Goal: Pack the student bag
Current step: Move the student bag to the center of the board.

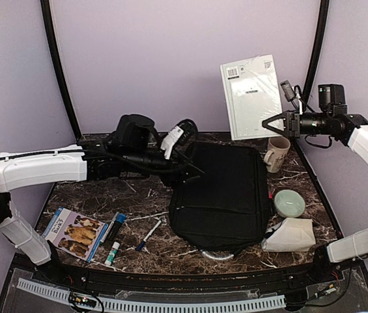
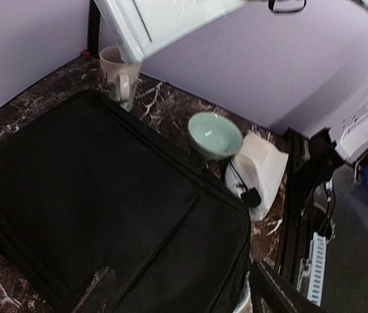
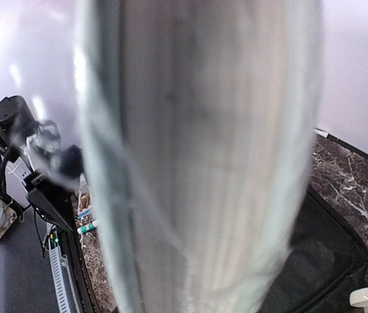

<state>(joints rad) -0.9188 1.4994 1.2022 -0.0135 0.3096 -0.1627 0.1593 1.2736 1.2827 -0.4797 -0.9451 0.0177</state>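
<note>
The student bag [image 1: 219,195], a large black backpack, lies flat in the middle of the table; it fills the left wrist view [image 2: 105,208]. My left gripper [image 1: 185,171] hovers over the bag's far left corner, open, its two dark fingers [image 2: 275,293] spread wide with only bag fabric below them. My right gripper [image 1: 276,122] is raised above the bag's far right corner, shut on the edge of a white plastic-wrapped book [image 1: 252,98] held upright in the air. That book's edge [image 3: 197,163] fills the right wrist view and hides the fingers there.
A beige mug [image 1: 277,153], a pale green bowl [image 1: 289,203] and a white packet [image 1: 289,235] sit right of the bag. At the front left lie a dog picture book [image 1: 73,233], a marker [image 1: 113,228], a glue stick [image 1: 112,253] and a pen [image 1: 148,236].
</note>
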